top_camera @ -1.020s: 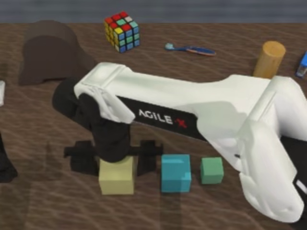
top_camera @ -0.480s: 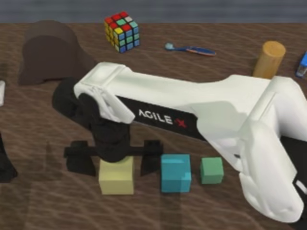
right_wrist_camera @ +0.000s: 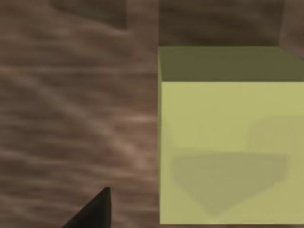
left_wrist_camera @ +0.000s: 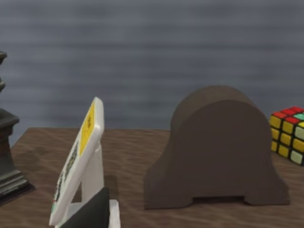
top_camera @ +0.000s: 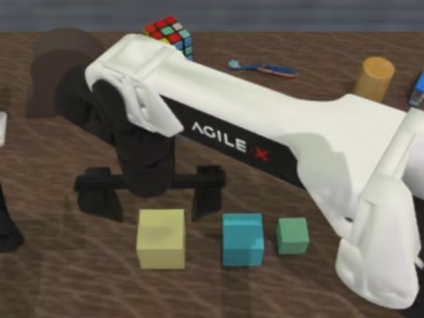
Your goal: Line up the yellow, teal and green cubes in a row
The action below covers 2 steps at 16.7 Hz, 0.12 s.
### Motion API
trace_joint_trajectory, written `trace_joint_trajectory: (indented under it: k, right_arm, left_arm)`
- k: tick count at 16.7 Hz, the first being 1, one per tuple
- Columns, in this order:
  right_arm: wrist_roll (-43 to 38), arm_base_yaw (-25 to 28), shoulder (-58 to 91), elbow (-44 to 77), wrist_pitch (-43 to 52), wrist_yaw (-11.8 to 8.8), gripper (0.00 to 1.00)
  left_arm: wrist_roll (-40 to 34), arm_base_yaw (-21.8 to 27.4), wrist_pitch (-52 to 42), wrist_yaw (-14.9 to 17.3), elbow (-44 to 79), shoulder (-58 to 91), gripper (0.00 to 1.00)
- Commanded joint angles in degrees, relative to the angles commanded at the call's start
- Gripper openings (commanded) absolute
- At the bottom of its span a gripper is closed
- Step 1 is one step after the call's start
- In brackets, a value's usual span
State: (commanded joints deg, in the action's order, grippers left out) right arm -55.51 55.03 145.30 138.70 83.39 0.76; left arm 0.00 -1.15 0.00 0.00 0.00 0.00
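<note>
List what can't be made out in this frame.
- Puzzle cube: in the top view the right arm covers its lower left part; the left wrist view cuts it at the edge.
- Yellow cube: cropped by the right wrist view's edge.
- Left claw: only partly in view, at the edges of the top and left wrist views.
- Blue object: cut off at the top view's right edge.

yellow cube (top_camera: pixel 160 238) pale yellow | teal cube (top_camera: pixel 242 239) teal-blue | green cube (top_camera: pixel 292 236) mint | table (top_camera: pixel 79 278) brown wood grain

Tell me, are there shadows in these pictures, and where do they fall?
Top view: the right gripper, open above the table, casts faint shade on the yellow cube. Right wrist view: a soft grey shadow patch lies across that cube's top face. Left wrist view: the brown arched block darkens the wood at its foot.
</note>
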Motion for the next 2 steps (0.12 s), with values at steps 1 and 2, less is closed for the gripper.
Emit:
trace_joint_trajectory:
  k: [1,2]
  right_arm:
    - [0.0,0.0,-0.1,0.6,0.7,0.0,1.00]
    - [0.1,0.0,-0.1,0.7,0.8,0.0,1.00]
  left_arm:
    - [0.0,0.0,0.0,0.0,0.0,0.0,1.00]
    - [0.0,0.0,0.0,0.0,0.0,0.0,1.00]
